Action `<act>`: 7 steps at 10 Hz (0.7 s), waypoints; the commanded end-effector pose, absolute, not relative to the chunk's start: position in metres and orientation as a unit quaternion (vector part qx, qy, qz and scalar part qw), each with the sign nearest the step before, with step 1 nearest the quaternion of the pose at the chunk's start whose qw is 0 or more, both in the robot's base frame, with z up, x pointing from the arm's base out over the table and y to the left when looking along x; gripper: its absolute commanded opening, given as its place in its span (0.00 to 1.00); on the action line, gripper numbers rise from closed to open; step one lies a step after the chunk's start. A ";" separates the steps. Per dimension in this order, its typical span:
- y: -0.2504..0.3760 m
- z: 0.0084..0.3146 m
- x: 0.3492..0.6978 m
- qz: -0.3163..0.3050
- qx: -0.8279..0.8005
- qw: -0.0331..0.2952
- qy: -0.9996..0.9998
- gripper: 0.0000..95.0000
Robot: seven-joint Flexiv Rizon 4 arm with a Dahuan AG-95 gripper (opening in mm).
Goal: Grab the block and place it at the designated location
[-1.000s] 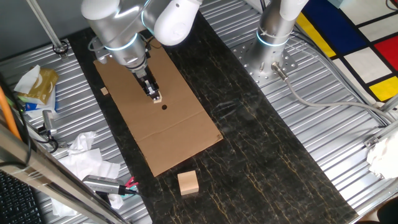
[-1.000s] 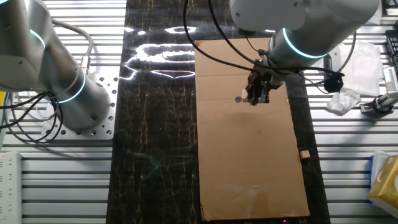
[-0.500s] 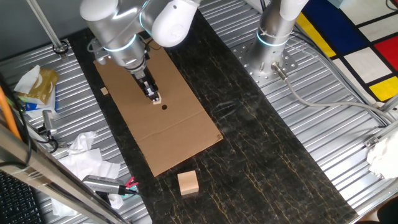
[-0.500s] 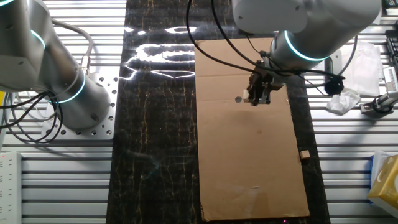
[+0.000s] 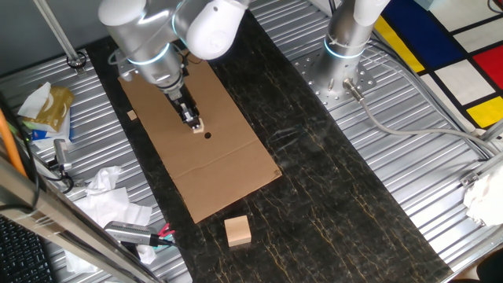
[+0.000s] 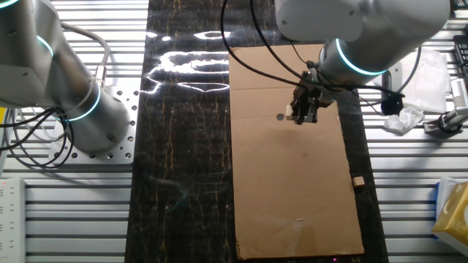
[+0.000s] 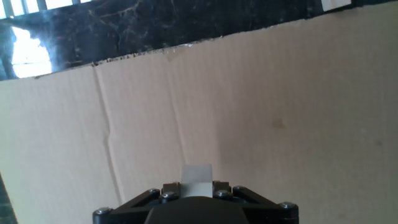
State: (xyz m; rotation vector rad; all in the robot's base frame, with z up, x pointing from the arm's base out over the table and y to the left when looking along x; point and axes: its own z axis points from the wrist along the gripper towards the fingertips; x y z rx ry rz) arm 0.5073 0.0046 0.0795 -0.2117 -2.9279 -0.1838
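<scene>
The block (image 7: 196, 173), a tiny pale beige cube, sits between my fingertips at the bottom of the hand view. It also shows at the tip of my gripper (image 5: 195, 123) in one fixed view. My gripper (image 6: 298, 117) is shut on it, low over the brown cardboard sheet (image 5: 228, 165). The designated location, a small black dot (image 5: 207, 135), lies just beside the fingertips. In the other fixed view the dot (image 6: 281, 116) is a short way left of the gripper. The dot does not show in the hand view.
A larger tan wooden block (image 5: 237, 231) lies on the dark mat in front of the sheet. A small flat tan chip (image 5: 132, 116) lies by the sheet's edge, and it also shows in the other fixed view (image 6: 358, 181). Crumpled paper and tools (image 5: 110, 204) lie at the left. A second arm's base (image 6: 80, 117) stands aside.
The arm's upper body has shifted slightly. The fingertips with the block stay almost in the same place beside the dot.
</scene>
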 end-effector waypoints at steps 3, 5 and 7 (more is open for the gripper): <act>0.013 0.075 0.504 -0.061 -0.083 0.103 -0.989 0.00; 0.015 0.072 0.503 -0.057 -0.086 0.115 -0.988 0.00; 0.015 0.070 0.503 -0.055 -0.092 0.121 -0.987 0.00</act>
